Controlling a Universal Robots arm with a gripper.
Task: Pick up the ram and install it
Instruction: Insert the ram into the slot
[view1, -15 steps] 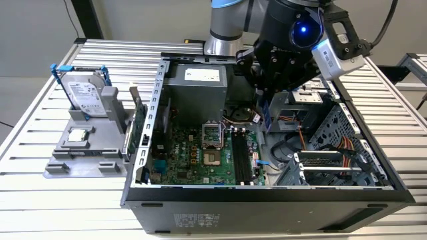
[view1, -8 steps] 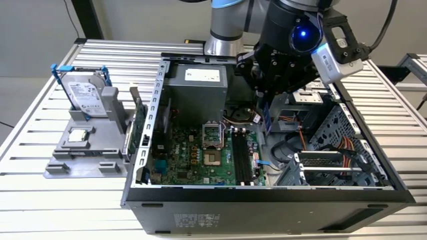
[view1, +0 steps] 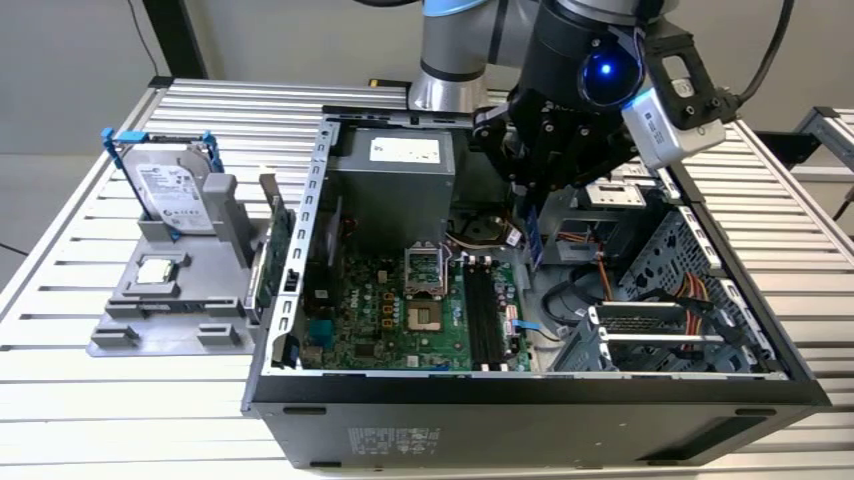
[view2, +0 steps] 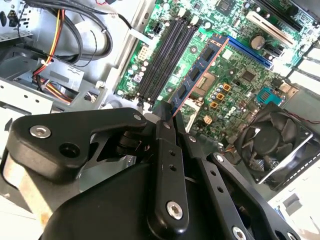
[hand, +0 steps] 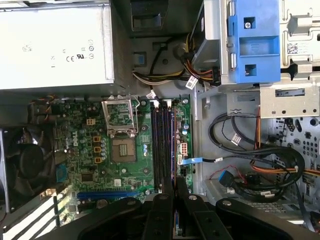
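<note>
Above the open computer case (view1: 287, 300), I am holding the ram (view2: 200, 75) clamped in my gripper (view2: 167, 112), hanging it over the motherboard (hand: 90, 150). Picking is done; the black slots (hand: 162, 145) are waiting empty.

A big black computer case (view1: 534, 410) lies open on the silver slatted counter (view1: 120, 400). Inside it is a green board (view1: 400, 310) with long black slots (hand: 161, 145) and a square metal socket (hand: 120, 117). A grey metal power box (view1: 394, 185) sits in the case's far end, and a round black fan (view2: 272, 145) sits beside the board. Outside the case, on the exterior view's left, a silver hard drive with a blue handle (view1: 171, 190) stands upright in a grey plastic holder (view1: 167, 315).
</note>
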